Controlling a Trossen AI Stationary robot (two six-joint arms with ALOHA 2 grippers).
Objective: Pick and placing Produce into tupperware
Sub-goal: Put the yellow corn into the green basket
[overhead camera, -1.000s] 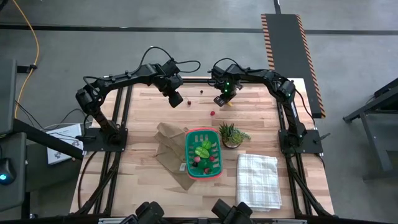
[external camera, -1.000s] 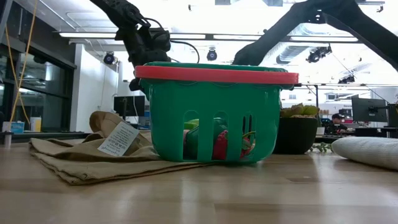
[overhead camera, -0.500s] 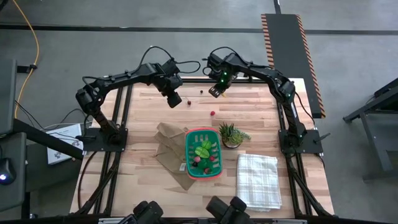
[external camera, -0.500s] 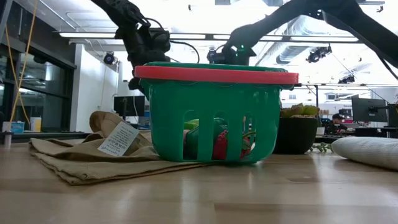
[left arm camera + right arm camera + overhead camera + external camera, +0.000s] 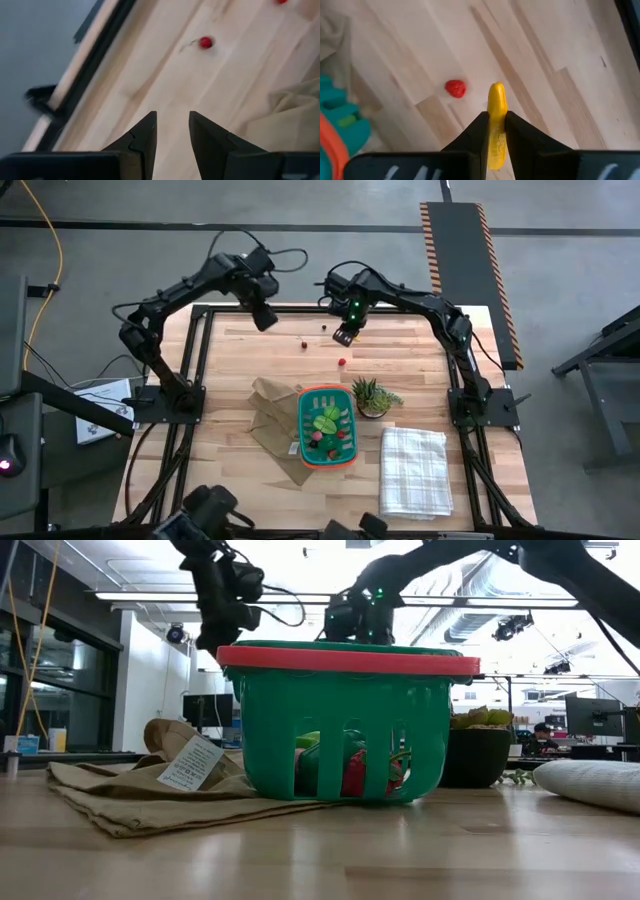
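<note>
1. Table (image 5: 230,370) edges: the left gripper (image 5: 266,318) hangs over the far edge at the upper left of the high view, fingers (image 5: 145,137) slightly apart with nothing between them; bare wood and the dark frame rail lie under it.
2. Right gripper (image 5: 343,333) is at upper centre, just inside the far edge, clamped on a yellow piece (image 5: 496,117) that sticks out past its tips.
3. Open wood fills the upper middle, holding only three loose bits: a red ball (image 5: 303,344), a dark berry (image 5: 323,328) and another red ball (image 5: 342,363).
4. Basket (image 5: 301,426), teal with an orange rim, sits at lower centre on a brown bag (image 5: 268,412), with green and red produce (image 5: 327,423) inside.
5. Plant (image 5: 370,395) stands touching the basket's upper right corner, to the right of it.
6. Cloth (image 5: 413,470) lies at lower right, near the front edge.
</note>
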